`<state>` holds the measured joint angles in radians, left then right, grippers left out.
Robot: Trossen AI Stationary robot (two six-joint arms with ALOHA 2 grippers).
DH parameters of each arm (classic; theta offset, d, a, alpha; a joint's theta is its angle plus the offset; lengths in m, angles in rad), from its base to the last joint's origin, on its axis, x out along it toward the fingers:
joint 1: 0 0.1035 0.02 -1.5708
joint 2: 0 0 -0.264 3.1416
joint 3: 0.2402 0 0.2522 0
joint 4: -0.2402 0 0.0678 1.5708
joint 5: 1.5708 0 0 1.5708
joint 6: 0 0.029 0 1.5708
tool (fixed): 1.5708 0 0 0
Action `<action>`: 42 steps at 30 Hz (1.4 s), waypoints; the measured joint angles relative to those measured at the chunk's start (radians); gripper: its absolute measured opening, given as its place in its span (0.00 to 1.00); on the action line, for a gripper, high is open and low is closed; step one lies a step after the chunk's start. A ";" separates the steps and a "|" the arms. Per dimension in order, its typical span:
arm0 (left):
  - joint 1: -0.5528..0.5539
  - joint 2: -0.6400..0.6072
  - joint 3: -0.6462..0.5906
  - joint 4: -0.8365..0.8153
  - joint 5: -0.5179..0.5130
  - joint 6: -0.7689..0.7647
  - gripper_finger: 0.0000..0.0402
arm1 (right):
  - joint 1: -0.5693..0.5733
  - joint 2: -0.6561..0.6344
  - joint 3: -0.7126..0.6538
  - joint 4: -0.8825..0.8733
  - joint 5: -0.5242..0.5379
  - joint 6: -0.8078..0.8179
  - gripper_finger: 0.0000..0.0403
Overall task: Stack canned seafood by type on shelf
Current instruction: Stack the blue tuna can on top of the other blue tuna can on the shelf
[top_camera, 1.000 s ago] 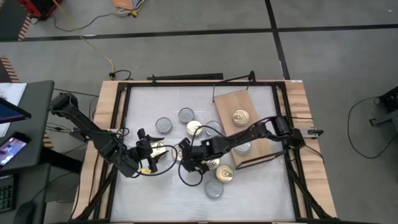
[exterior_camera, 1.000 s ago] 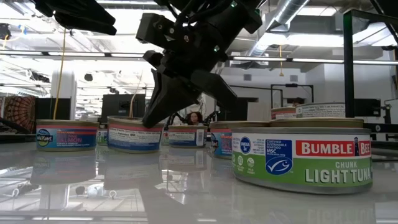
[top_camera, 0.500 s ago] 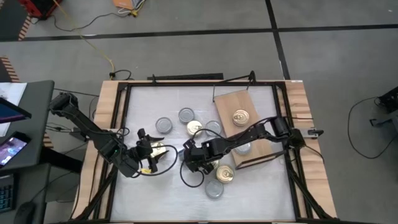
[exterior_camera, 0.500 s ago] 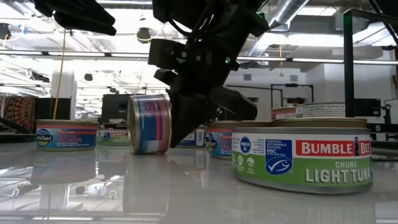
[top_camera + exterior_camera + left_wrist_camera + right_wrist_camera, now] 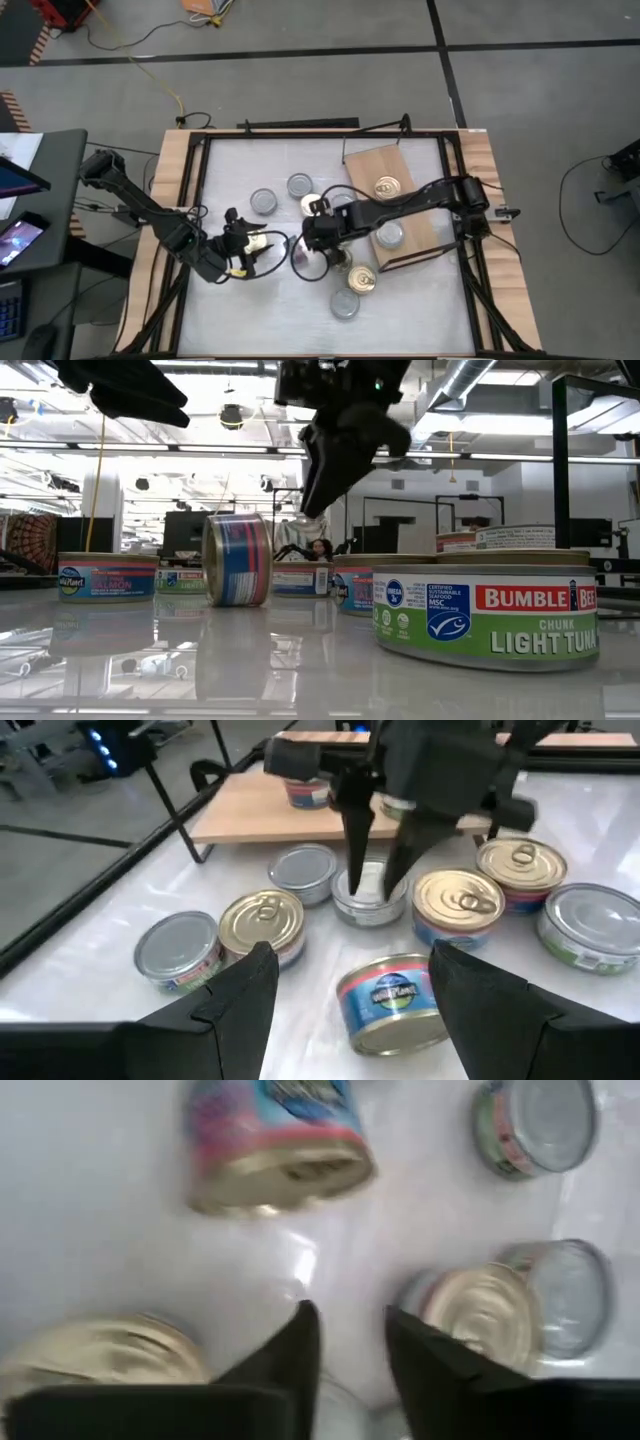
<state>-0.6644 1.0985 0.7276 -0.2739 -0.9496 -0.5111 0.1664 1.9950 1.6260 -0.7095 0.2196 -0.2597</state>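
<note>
Your right gripper (image 5: 375,880) hangs empty, fingers apart, above a silver-lidded tin (image 5: 370,898) — the tipped tin (image 5: 392,1003) lies beside it, likely needing righting — left gripper (image 5: 350,995) open, waiting.

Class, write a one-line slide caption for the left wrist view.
Right gripper hangs open above a silver-lidded tin; a blue-labelled tin lies tipped on its side.

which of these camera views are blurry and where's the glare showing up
Right wrist view: motion-blurred, the tipped tin smeared. Low view: the Bumble Bee tuna tin is crisp, the right gripper soft, ceiling lights glare behind, and the glossy tabletop mirrors the tins. Left wrist view: mostly sharp. High view: evenly lit.
</note>
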 joint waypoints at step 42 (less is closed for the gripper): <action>0.117 0.210 0.018 -0.092 0.292 0.271 0.62 | 0.086 0.024 -0.141 0.538 0.306 0.677 0.89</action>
<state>-0.5472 1.3087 0.7452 -0.3662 -0.6581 -0.2401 0.2526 2.0190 1.4853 -0.1720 0.5255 0.4176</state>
